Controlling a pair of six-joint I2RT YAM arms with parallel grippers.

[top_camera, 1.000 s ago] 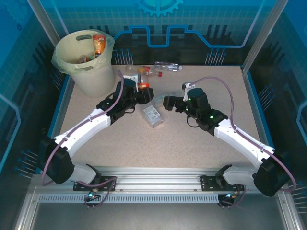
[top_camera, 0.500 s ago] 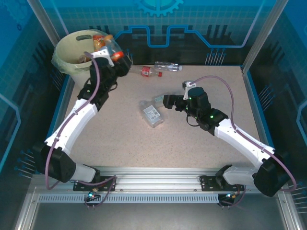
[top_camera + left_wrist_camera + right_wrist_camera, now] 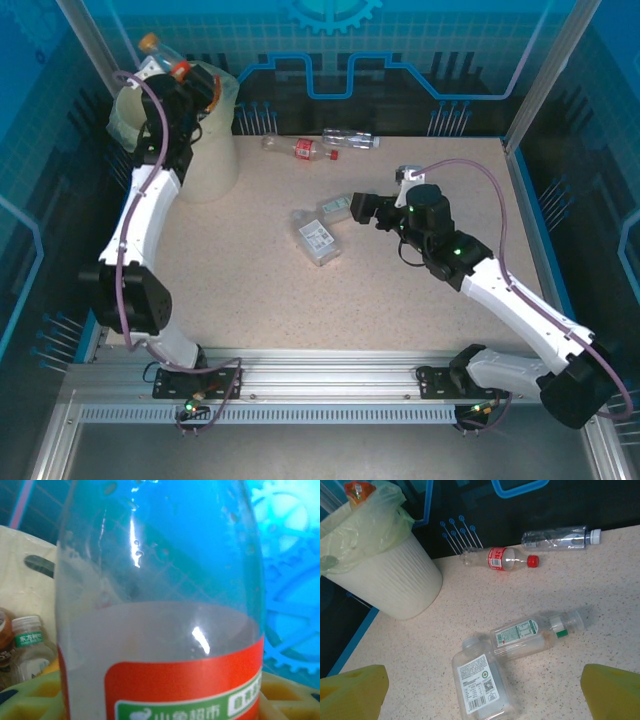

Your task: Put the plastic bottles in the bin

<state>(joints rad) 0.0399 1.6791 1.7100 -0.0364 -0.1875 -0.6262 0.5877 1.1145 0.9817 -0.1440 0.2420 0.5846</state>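
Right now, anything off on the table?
No spill or damage. Four bottles lie on their sides: red-label bottle and clear bottle by the far edge, green-label bottle touching the square bottle mid-table. Bin upright. Left gripper holds a fifth bottle over it.

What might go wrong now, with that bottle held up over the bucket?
The left gripper holds the clear orange-labelled plastic bottle high above the cream round plastic bin; dropped off-centre, it might hit the rim and bounce out.
The open right gripper hovers over the flat white-labelled clear bottle and the green-labelled clear bottle, which touch; grabbing one may shove the other.
The red-capped clear bottle lies near the table's far edge and could roll off.
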